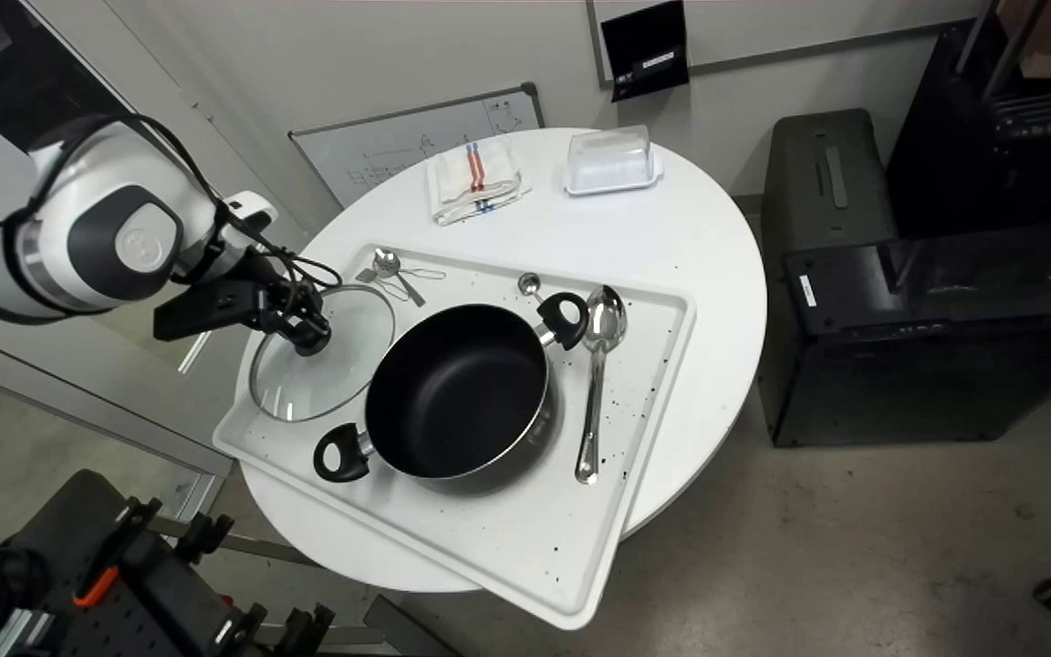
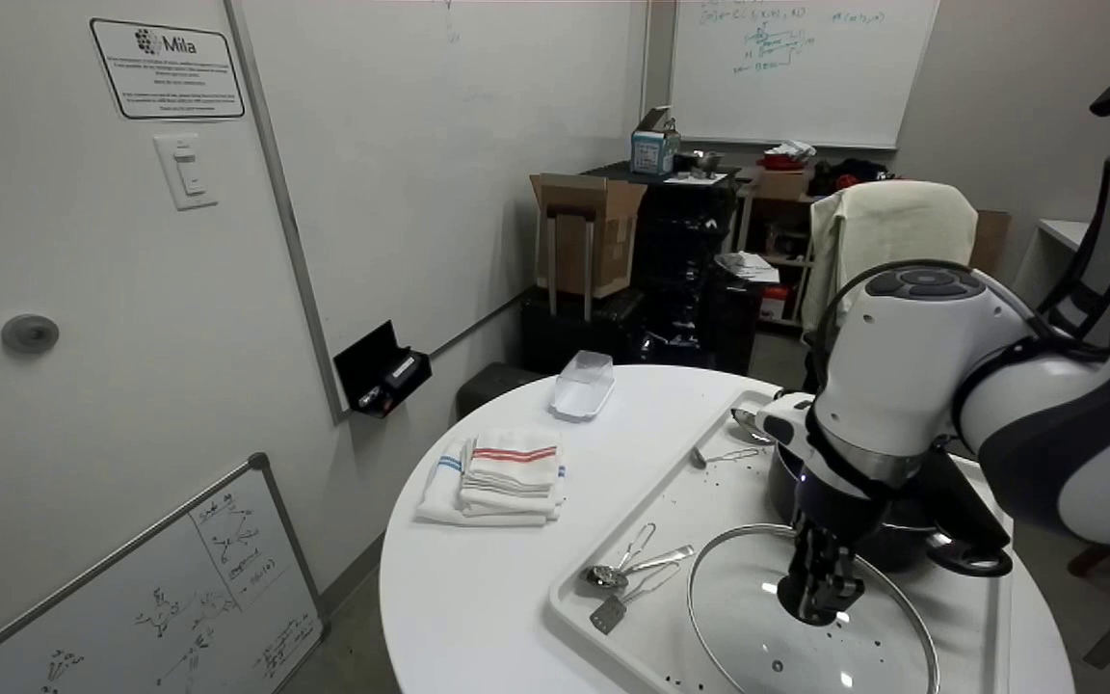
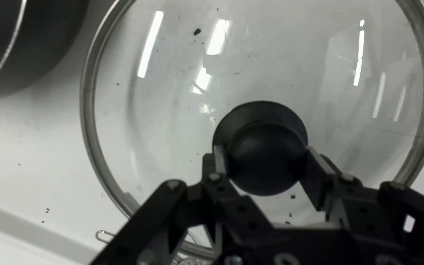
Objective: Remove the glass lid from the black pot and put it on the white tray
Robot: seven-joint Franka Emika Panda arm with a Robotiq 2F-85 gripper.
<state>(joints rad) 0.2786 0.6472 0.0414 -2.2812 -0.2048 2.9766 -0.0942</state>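
one round, metal-rimmed glass lid has its smooth black knob clamped in the pincer.

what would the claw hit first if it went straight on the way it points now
Probably the glass lid: the claw straddles its dark knob. Through the glass shows the white tray, likely next; depth is hard to judge.

Black pot, white tray flecked dark, clear lid with black knob — white cloths striped red and blue.
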